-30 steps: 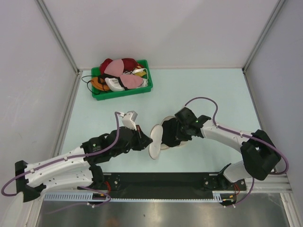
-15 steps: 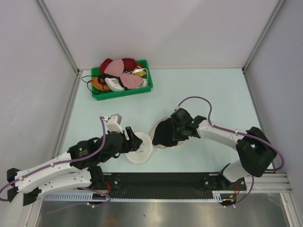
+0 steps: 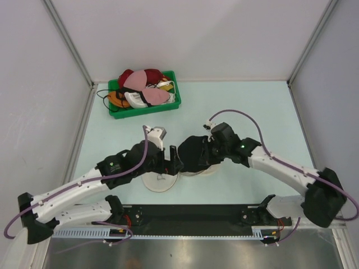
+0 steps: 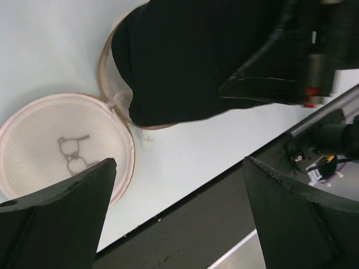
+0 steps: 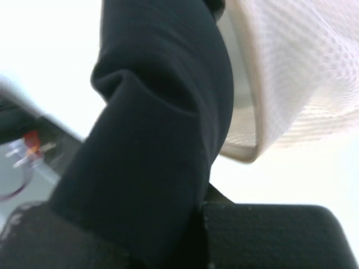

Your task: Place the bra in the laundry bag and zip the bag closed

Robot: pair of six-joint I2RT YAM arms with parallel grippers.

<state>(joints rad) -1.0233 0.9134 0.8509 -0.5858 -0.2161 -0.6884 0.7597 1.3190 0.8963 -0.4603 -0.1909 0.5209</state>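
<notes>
The black bra (image 3: 193,152) hangs from my right gripper over the open cream laundry bag (image 3: 197,172) at mid-table and hides most of it. My right gripper (image 3: 212,150) is shut on the bra's right side; in the right wrist view the bra (image 5: 157,112) fills the jaws beside the bag's mesh wall (image 5: 297,73). The bag's round lid (image 3: 160,182) lies flat on the table, left of the bag. My left gripper (image 3: 171,161) hangs open high above the lid, holding nothing. In the left wrist view the lid (image 4: 56,140) is hinged to the bag rim (image 4: 106,61) under the bra (image 4: 190,56).
A green bin (image 3: 147,110) heaped with red, pink, white and orange bras stands at the back left. A black rail (image 3: 190,213) runs along the near edge, just below the lid. White walls close in the table on three sides.
My left gripper has opened and let go of the lid, which dropped from on edge to flat on the table. The right arm has risen, still gripping the bra.
</notes>
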